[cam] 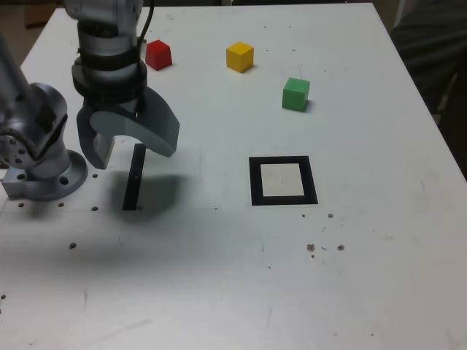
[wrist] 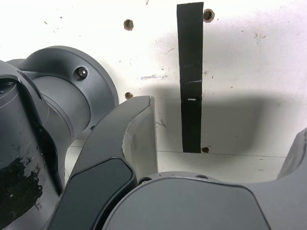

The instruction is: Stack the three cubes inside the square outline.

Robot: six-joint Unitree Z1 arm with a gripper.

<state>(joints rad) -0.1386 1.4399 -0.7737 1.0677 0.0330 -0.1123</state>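
Hanging spread and empty, the gripper [cam: 124, 146] sits well to the exterior view's left of the square outline [cam: 283, 180]; beyond the outline lie the green cube [cam: 295, 94], yellow cube [cam: 239, 56] and red cube [cam: 158, 54], all apart. In the wrist view, the black strip [wrist: 190, 76] lies between the parted jaws.

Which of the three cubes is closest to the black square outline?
The green cube. It sits just beyond the square outline, while the yellow cube and red cube lie farther off toward the exterior view's left.
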